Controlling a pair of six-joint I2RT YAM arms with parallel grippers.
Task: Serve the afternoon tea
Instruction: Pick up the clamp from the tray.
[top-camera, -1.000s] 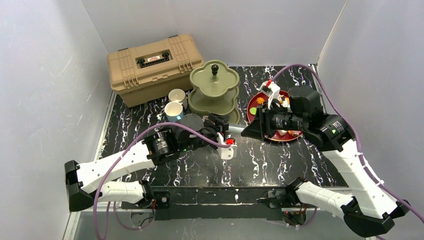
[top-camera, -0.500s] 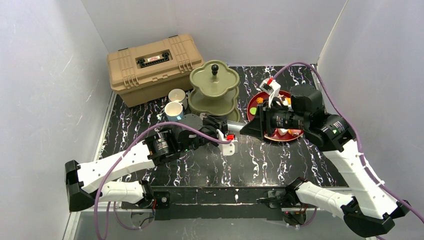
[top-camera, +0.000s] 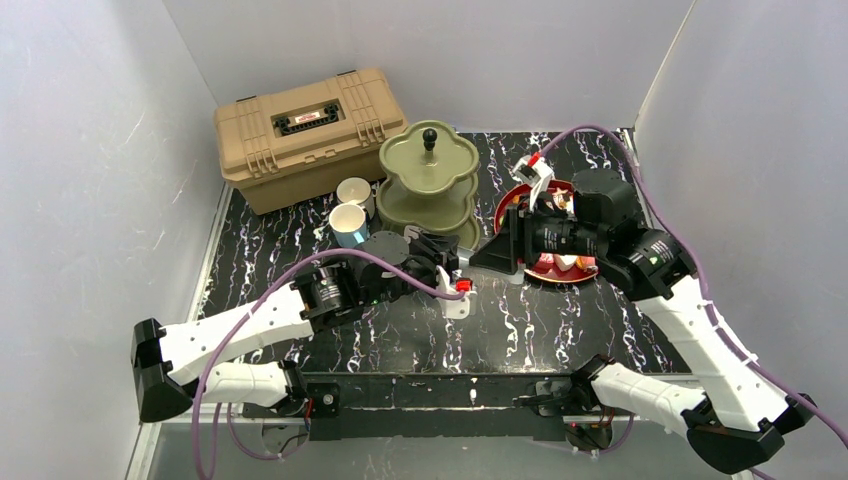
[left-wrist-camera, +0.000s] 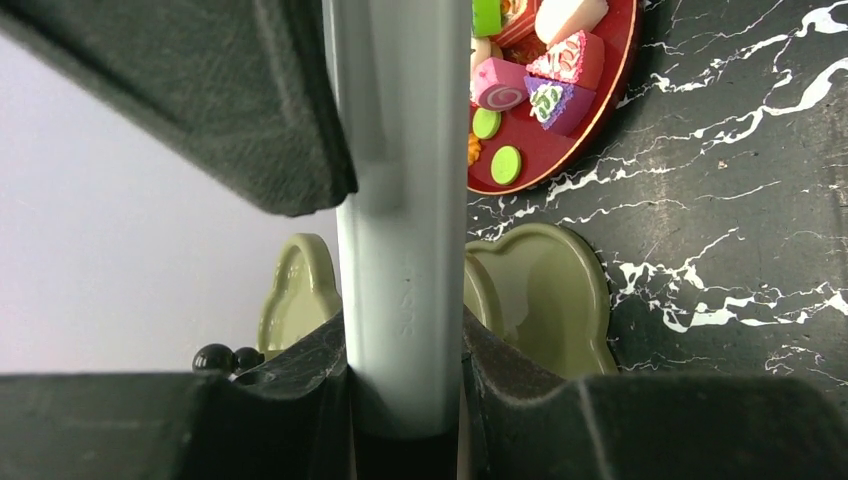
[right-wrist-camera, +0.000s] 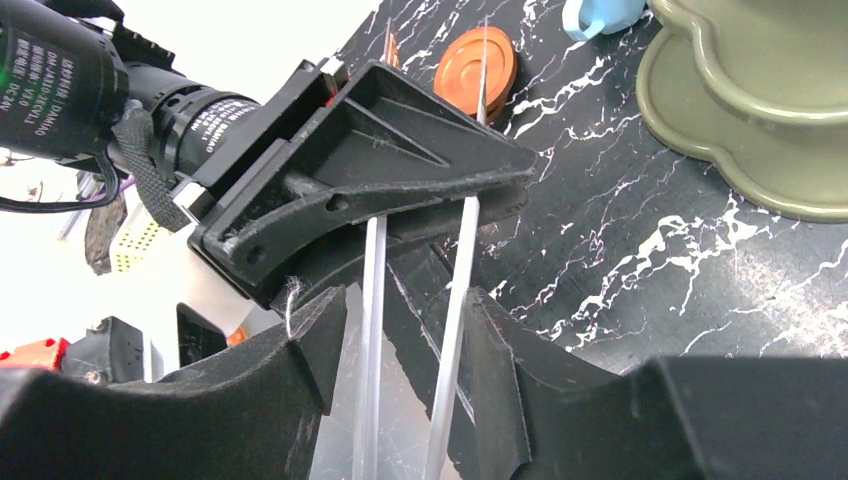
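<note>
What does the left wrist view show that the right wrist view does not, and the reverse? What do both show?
Only the left wrist view shows the red plate with the toy cakes and a black knob. Only the right wrist view shows a brown saucer, a piece of the light-blue mug and the left arm's fingers from outside. Both show the metal tongs, the olive-green stand and the black marbled table.
</note>
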